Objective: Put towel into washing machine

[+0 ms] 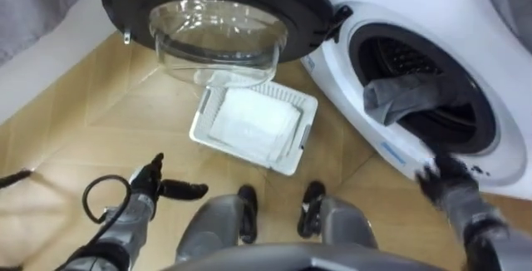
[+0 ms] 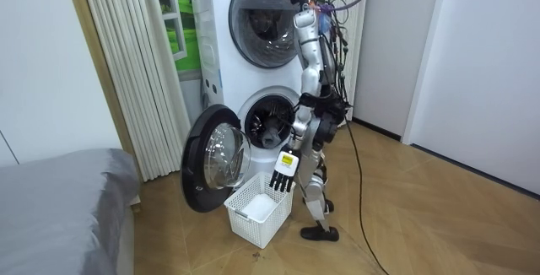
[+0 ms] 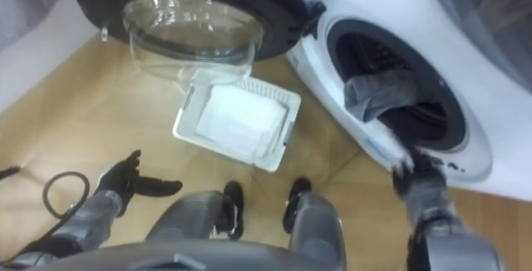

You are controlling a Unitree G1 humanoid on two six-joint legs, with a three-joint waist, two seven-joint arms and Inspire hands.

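A grey towel (image 1: 399,96) lies in the mouth of the white washing machine (image 1: 499,22), partly inside the dark drum and drooping over the lower edge of the opening. My right hand (image 1: 445,179) hangs just below that opening, by the machine's front, fingers relaxed and holding nothing. Over the wooden floor, my left hand (image 1: 158,188) is low on my left with fingers stretched out and empty; in the room view this left hand (image 2: 284,174) hangs above the basket. I stand close in front of the machine.
The round glass door (image 1: 216,30) is swung wide open on my left. A white plastic basket (image 1: 199,125) with something white inside stands on the floor under the door. A second machine (image 2: 261,13) is stacked above. A grey bed (image 2: 59,199) is further off.
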